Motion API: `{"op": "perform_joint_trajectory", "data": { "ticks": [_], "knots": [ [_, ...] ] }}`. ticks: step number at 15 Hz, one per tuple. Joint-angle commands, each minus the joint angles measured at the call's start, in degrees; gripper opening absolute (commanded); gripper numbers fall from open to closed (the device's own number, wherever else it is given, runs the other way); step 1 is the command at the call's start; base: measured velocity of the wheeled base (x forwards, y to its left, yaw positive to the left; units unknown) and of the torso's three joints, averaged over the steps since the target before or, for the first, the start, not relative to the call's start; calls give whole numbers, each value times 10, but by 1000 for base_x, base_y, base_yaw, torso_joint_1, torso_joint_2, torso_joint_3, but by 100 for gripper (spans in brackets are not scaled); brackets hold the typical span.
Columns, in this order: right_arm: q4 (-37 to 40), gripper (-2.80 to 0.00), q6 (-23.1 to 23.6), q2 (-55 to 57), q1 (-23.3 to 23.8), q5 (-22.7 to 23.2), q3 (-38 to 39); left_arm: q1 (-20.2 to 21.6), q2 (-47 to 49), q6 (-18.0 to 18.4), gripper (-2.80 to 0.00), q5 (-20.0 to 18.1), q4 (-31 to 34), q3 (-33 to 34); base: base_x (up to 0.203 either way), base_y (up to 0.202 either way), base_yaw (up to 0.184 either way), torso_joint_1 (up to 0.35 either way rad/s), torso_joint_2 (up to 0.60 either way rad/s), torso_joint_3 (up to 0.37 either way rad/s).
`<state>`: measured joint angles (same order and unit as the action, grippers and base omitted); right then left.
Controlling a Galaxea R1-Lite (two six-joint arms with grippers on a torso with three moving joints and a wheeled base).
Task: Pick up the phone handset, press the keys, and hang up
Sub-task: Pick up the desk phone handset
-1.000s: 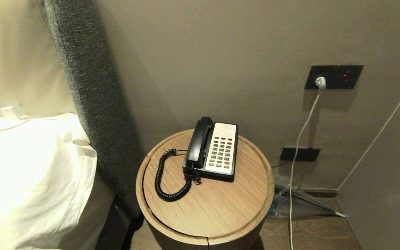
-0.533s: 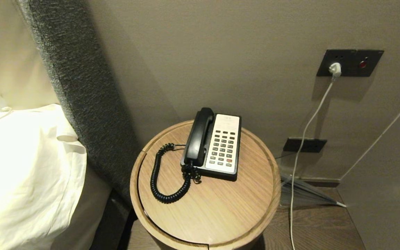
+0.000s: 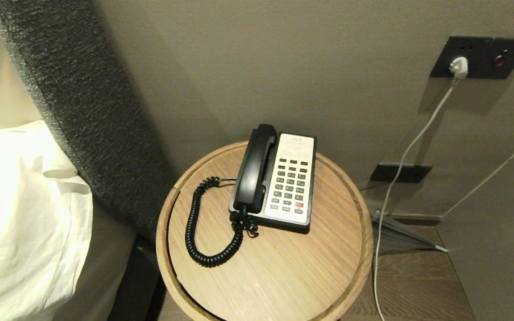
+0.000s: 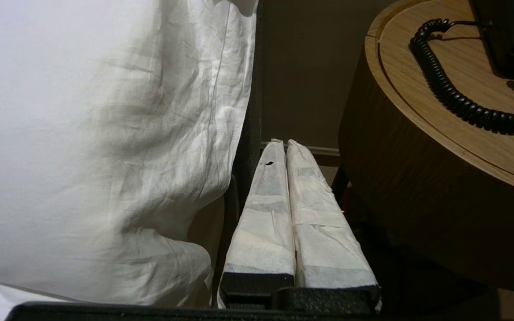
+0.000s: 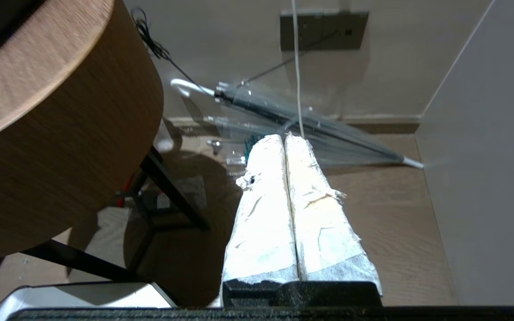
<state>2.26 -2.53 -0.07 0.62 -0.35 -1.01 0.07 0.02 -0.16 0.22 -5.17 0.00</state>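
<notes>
Jaws are seen pressed shut, empty, on both the left gripper and right gripper, parked low beside the round table, where the phone handset is cradled.

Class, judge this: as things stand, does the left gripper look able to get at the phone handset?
Probably yes, after rising. The left gripper hangs shut below the table rim, beside the pillow. The handset lies uncovered on its cradle, nothing above it.

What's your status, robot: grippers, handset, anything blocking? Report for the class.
Left gripper shut, parked low beside the table. Right gripper shut, low over the floor. Phone handset on its base, untouched. Nothing in the way.
</notes>
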Motion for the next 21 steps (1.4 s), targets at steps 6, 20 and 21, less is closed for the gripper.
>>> {"op": "perform_joint_trajectory", "data": {
  "ticks": [6, 20, 21],
  "knots": [
    [0, -280, 0, -1, 0, 0, 0, 0, 0, 2, -280, 0, 0, 23, 0, 0, 0, 1, 7, -180],
    [0, -280, 0, -1, 0, 0, 0, 0, 183, -24, -280, -87, 159, -345, 0, 0, 0, 0, 0, -7],
    [0, -280, 0, -1, 0, 0, 0, 0, 270, -25, -280, -124, 204, -425, 0, 0, 0, 0, 0, 0]
  ]
}}
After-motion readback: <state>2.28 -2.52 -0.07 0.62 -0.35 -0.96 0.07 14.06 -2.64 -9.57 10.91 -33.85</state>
